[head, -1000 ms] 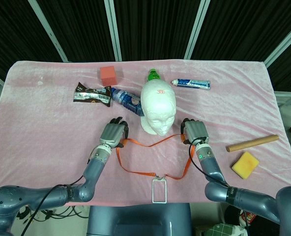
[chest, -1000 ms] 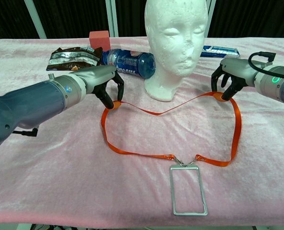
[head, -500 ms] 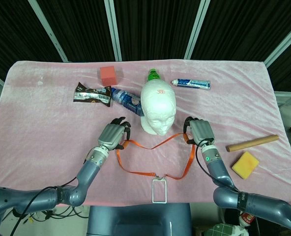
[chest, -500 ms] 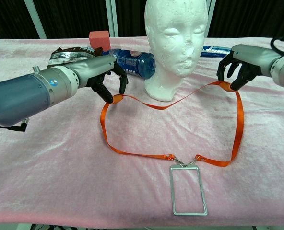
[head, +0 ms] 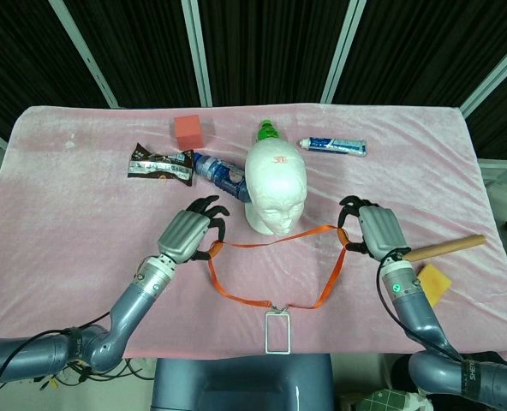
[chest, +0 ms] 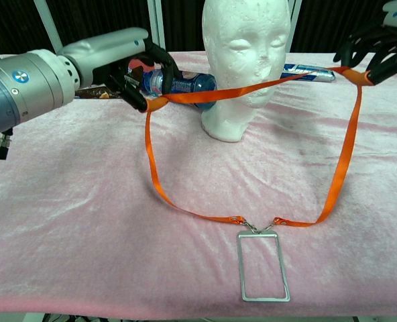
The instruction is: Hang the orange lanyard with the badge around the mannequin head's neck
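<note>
The white mannequin head [head: 276, 190] [chest: 246, 60] stands upright mid-table. My left hand [head: 187, 232] [chest: 128, 64] pinches the orange lanyard [head: 271, 241] [chest: 150, 157] at the loop's left end, and my right hand [head: 375, 229] [chest: 379, 50] pinches the right end. Both hands are raised, so the strap stretches taut across the front of the mannequin's chin. The two sides of the strap hang down to the clear rectangular badge [head: 277, 332] [chest: 262, 265], which lies flat on the pink cloth near the front edge.
Behind the head lie a blue bottle [head: 222, 175], a green-capped bottle [head: 266, 131], a toothpaste tube [head: 332, 146], a snack packet [head: 160, 165] and a red block [head: 188, 131]. A wooden stick [head: 442, 249] and yellow sponge [head: 432, 285] sit by my right hand.
Both hands have risen and spread outward with the lanyard ends. The top strap went from sagging on the cloth to taut in front of the mannequin's chin. The badge stayed put.
</note>
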You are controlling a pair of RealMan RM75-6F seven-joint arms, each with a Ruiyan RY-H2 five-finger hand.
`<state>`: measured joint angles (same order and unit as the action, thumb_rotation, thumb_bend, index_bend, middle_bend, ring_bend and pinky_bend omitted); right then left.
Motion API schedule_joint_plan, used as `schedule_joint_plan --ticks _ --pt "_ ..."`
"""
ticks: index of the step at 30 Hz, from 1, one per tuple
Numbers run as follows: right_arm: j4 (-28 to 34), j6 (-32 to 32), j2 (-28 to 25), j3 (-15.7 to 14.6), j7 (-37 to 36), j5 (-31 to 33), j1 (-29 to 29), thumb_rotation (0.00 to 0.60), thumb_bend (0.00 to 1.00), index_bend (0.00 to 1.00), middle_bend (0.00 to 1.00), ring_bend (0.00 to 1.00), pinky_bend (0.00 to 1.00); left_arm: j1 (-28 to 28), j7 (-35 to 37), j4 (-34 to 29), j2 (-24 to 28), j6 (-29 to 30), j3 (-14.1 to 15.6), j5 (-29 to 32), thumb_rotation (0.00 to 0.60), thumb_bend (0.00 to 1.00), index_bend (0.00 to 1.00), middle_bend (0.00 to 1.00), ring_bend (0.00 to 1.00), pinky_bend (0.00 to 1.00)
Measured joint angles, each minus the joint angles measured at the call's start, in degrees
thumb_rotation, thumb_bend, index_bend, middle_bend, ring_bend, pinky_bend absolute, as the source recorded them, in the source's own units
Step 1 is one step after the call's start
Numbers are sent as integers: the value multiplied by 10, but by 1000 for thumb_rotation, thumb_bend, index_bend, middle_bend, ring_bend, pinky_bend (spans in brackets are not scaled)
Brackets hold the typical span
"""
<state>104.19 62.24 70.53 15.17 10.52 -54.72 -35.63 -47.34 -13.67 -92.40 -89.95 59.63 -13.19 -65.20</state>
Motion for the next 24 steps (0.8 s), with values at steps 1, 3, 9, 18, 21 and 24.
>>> schedule_joint_plan --ticks 1,3,9,18,21,24 --pt "10 4 -9 4 -5 -7 3 600 513 796 277 308 339 1 7 0 0 7 -1 -11 600 433 615 269 63 118" --pt "23 10 -21 11 -12 -16 6 600 513 796 277 308 338 4 27 0 0 21 -6 -34 600 432 615 270 63 118" --pt "56 21 -59 40 -23 -21 9 600 515 798 279 314 338 6 59 -15 12 41 -31 -58 600 429 617 274 63 118" --pt "65 8 -90 87 -18 20 -20 600 520 802 283 321 339 -20 28 -18 13 48 -82 -37 600 429 620 277 63 118" --pt "60 -9 -98 103 -10 55 -41 600 519 802 284 323 338 -34 9 -17 11 45 -99 -15 600 429 621 277 63 118" --pt "52 -30 -102 119 -5 94 -64 600 519 802 284 323 338 -47 -4 -9 5 44 -118 5 600 429 622 278 63 118"
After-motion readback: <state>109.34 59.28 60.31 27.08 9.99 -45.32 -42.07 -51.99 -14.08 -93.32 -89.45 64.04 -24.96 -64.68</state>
